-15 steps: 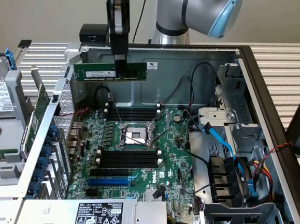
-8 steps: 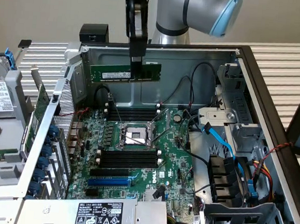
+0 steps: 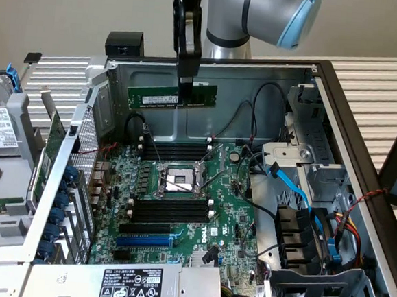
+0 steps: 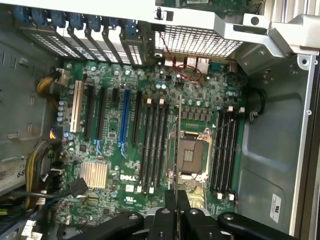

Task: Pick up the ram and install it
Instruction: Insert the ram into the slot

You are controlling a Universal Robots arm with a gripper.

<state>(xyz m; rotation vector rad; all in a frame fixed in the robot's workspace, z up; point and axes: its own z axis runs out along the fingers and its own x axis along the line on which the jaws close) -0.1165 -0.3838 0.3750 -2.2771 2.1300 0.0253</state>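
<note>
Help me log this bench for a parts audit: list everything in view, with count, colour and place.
ram: one, green with a white label, held in the air over the open case
computer case: one, grey, open, middle of the exterior view
motherboard: one, green, on the case floor
CPU socket: one, silver, middle of the motherboard
memory slots: two banks, black, either side of the CPU socket
blue slot: one, blue, beside a slot bank
expansion card: one, green, upright at the exterior view's left
gripper: one, black, shut on the ram
arm: one, grey and blue, above the case
</note>
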